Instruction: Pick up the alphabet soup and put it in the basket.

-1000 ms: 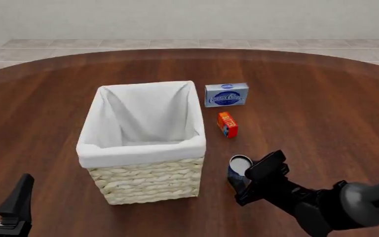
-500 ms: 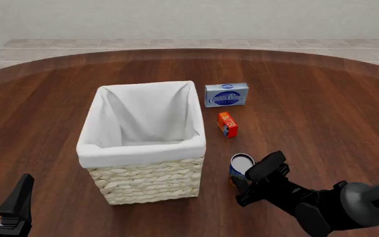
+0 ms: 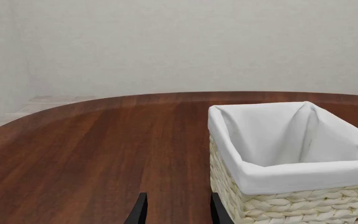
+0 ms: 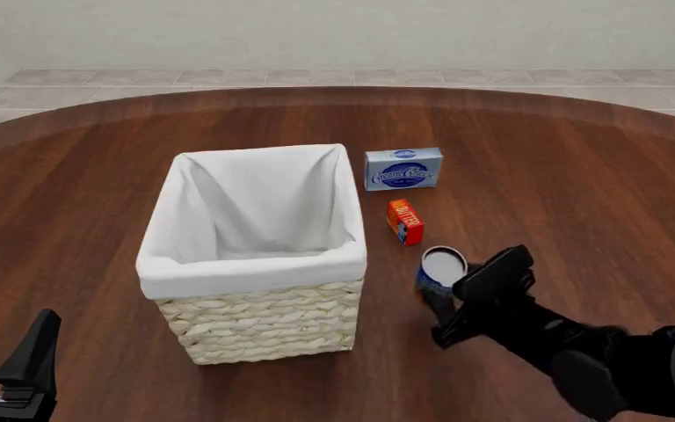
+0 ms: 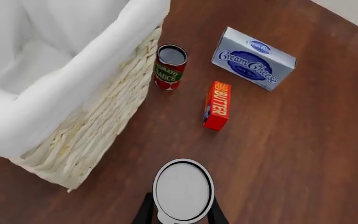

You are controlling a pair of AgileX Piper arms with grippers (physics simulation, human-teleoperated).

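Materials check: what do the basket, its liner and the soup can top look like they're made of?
Large pale rectangular basket: woven wicker, by the braided strands, matte. Its white liner: cloth, by the soft folds over the rim. Small cylindrical soup can: flat silver-white top with a raised rim, likely metal, satin; label looks like paper.

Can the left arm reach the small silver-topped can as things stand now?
Probably not easily. The left tool sits at the near left, and the large pale wicker basket stands between it and the small silver-topped can, which the right tool already holds.
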